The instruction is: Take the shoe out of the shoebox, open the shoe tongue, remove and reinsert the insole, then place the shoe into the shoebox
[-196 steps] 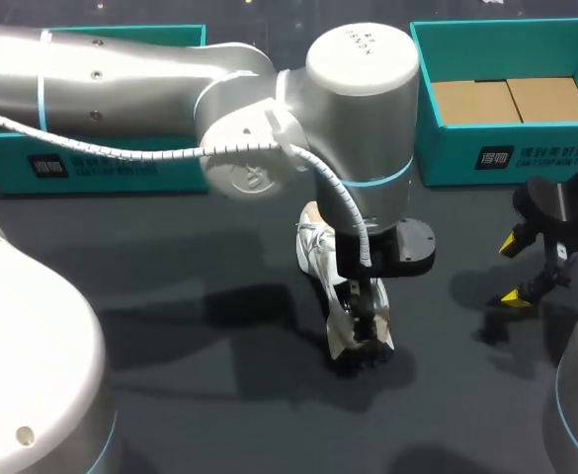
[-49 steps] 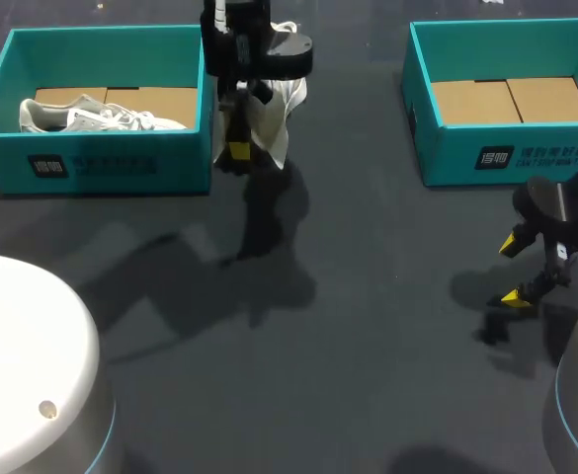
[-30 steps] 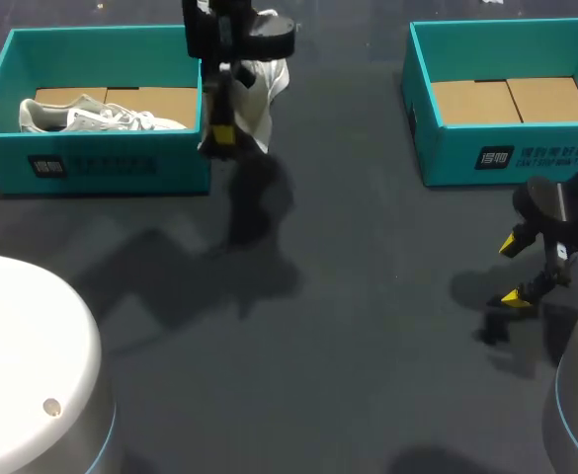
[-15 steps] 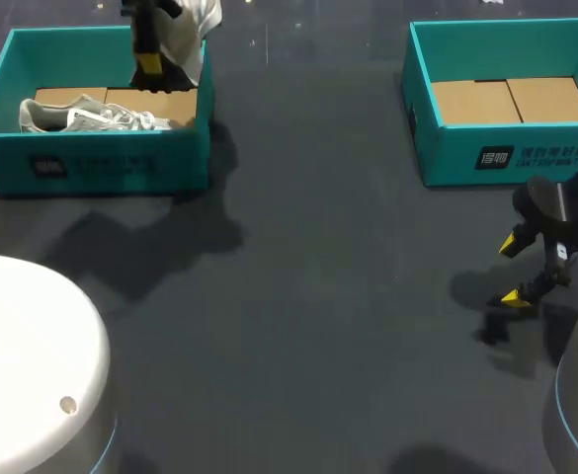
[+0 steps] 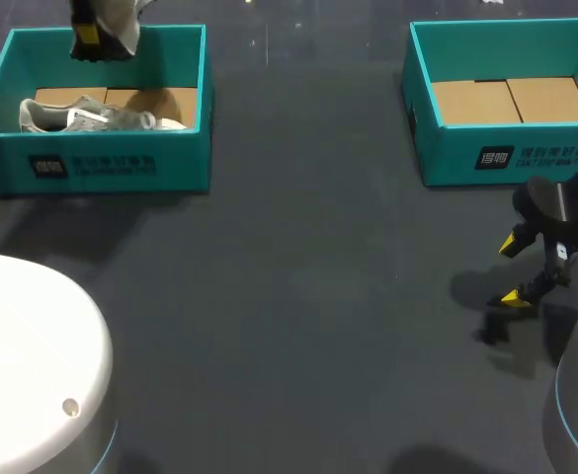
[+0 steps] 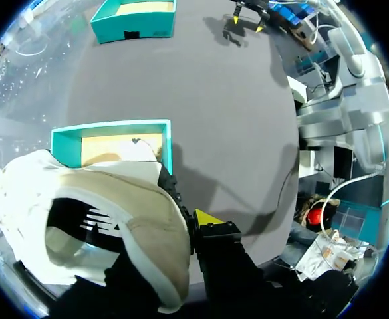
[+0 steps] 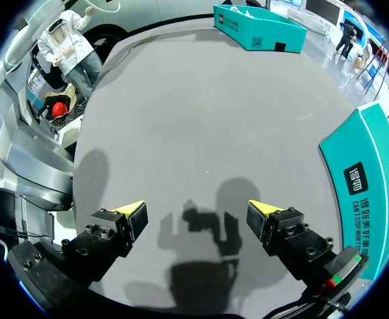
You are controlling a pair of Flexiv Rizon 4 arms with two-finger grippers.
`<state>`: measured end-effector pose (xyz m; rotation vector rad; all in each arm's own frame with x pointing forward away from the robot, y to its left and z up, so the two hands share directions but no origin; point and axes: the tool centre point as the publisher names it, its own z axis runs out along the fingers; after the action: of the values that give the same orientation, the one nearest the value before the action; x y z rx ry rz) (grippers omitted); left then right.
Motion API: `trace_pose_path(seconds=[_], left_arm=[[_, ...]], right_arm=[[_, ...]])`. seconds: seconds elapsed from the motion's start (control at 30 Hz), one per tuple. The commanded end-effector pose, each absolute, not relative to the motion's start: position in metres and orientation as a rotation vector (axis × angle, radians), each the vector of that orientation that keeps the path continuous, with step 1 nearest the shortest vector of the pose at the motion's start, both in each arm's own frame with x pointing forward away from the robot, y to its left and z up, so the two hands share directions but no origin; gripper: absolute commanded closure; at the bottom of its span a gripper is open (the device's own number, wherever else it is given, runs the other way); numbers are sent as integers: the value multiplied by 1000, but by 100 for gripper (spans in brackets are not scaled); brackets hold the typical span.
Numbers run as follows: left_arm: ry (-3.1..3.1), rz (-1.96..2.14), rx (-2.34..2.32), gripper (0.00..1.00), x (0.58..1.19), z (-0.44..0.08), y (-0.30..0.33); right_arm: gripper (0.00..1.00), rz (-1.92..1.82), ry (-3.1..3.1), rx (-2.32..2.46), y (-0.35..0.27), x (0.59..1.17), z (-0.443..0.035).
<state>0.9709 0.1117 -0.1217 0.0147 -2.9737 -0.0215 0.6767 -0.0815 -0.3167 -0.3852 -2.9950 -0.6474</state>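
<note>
My left gripper (image 5: 91,30) is at the far left, shut on a white shoe (image 5: 121,14) that hangs above the back wall of the left teal shoebox (image 5: 111,168). In the left wrist view the white shoe (image 6: 108,219) covers one finger of the gripper (image 6: 193,229). Only one yellow fingertip (image 6: 207,217) shows, and the left shoebox (image 6: 111,126) lies below. A second grey-white shoe (image 5: 81,114) lies inside that box. My right gripper (image 5: 512,269) stands open and empty near the table's right edge. Between the fingers of the right gripper (image 7: 195,211) there is only bare table.
A second teal shoebox (image 5: 511,148) with a bare cardboard floor stands at the back right, just beyond my right gripper; its wall (image 7: 370,179) is beside that gripper. The dark table (image 5: 308,296) stretches between the two boxes.
My left arm has carried the white shoe leftward and farther back, from beside the left box's right wall to above its back. The right arm has stayed still.
</note>
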Motion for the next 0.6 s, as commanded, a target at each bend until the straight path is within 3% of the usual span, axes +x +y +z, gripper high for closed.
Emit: trace_pose_path(seconds=[0.03,0.6], left_arm=[[-2941,10,21,100,1000,-124,134],[-3007,-71,-57,100,1063,-126,203]], right_arm=[[0,-647,-2998,-386,-82,675,-316],[0,-647,-2998,-386,-82,675,-316]])
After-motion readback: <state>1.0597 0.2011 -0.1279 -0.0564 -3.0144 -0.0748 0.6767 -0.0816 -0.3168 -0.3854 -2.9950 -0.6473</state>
